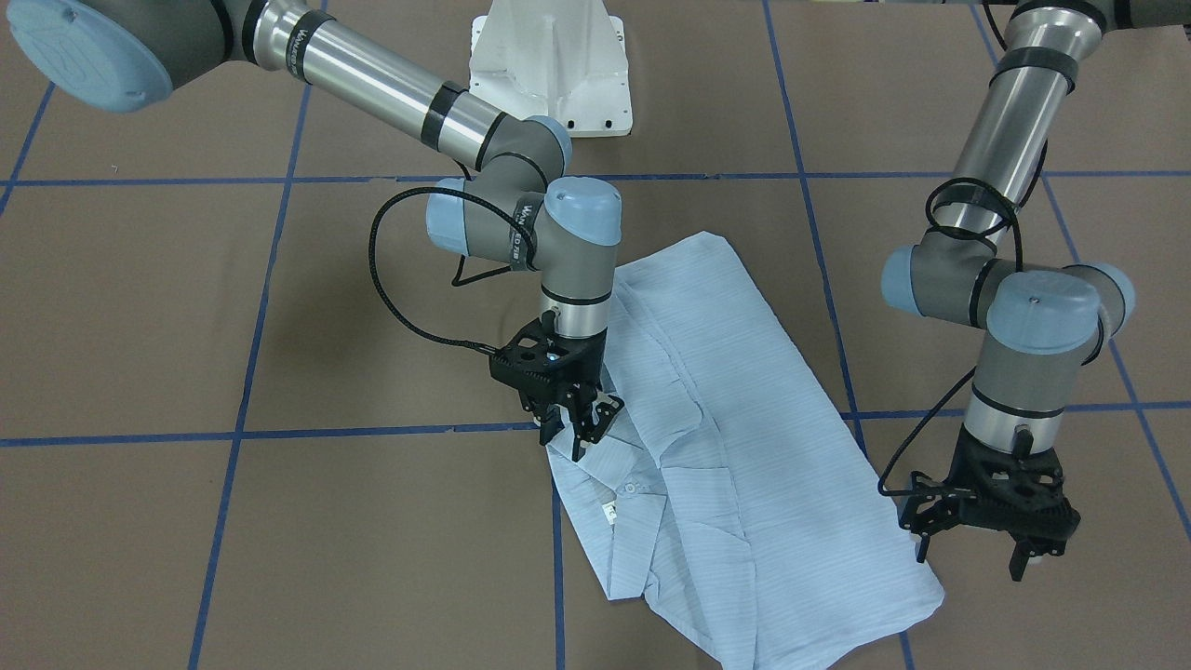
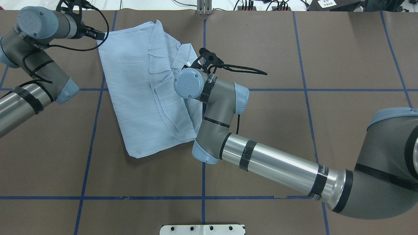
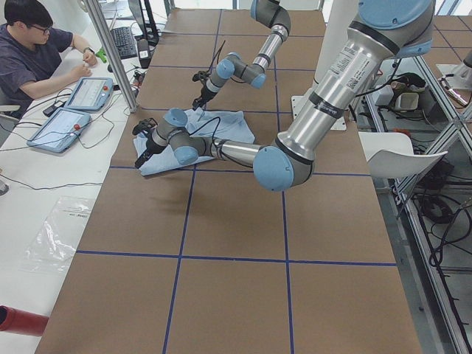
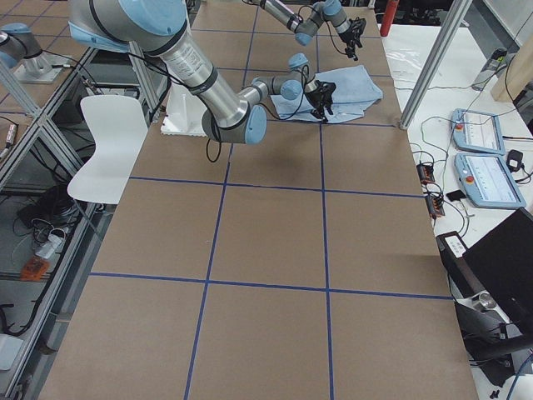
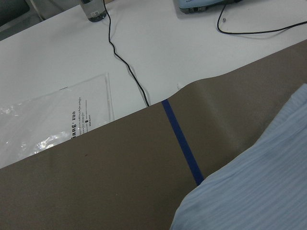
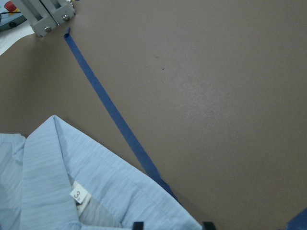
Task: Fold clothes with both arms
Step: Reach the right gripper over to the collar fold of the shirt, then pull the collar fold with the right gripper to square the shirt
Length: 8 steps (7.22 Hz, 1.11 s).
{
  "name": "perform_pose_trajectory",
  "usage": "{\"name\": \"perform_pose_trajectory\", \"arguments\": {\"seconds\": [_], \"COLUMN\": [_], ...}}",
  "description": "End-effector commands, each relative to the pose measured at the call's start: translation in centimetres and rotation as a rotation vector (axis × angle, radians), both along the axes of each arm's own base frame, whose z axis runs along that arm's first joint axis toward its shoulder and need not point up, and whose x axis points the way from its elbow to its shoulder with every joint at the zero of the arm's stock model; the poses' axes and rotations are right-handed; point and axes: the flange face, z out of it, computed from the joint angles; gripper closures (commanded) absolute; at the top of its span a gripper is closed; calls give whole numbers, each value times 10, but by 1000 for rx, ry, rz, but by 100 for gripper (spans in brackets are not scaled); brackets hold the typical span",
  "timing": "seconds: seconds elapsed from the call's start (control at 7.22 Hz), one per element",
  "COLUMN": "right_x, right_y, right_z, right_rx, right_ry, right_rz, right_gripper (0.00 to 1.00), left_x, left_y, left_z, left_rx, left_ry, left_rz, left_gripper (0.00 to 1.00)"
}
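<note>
The clothes are one light blue striped shirt [image 1: 735, 437], lying partly folded on the brown table, collar and size tag toward my right arm. In the overhead view the shirt [image 2: 140, 98] sits left of centre. My right gripper [image 1: 577, 430] hovers low over the collar edge, open, with the collar [image 6: 96, 191] lying between its fingertips [image 6: 138, 225]. My left gripper [image 1: 972, 556] stands open just beside the shirt's outer corner, holding nothing. In the left wrist view only the shirt's edge [image 5: 259, 191] shows, with no fingers visible.
The white pedestal base [image 1: 549, 65] stands behind the shirt. Blue tape lines [image 1: 372, 431] cross the brown table. A person [image 3: 33, 51] sits at a side desk with two tablets [image 3: 74, 110]. A plastic bag [image 5: 53, 124] and cables lie past the table's edge.
</note>
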Motion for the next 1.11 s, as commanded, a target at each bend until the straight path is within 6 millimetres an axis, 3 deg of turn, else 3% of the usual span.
{"name": "perform_pose_trajectory", "arguments": {"seconds": [0.0,0.28,0.55,0.83,0.97], "right_x": [1,19,74,127,147], "right_y": [1,12,49,116,139], "right_z": [-1,-15,24,64,81], "right_rx": [9,39,23,41,55], "right_ry": [6,2,39,86,93], "right_rz": [-11,-33,-40,-59,-67], "right_gripper": [100,100,100,100,100], "left_x": [0,0,-5,-7,-7], "left_y": [0,0,7,11,11], "left_z": [0,-1,2,4,1], "left_rx": [0,2,6,8,11], "left_ry": [0,2,4,5,8], "left_rz": [0,0,0,0,0], "left_gripper": [0,0,0,0,0]}}
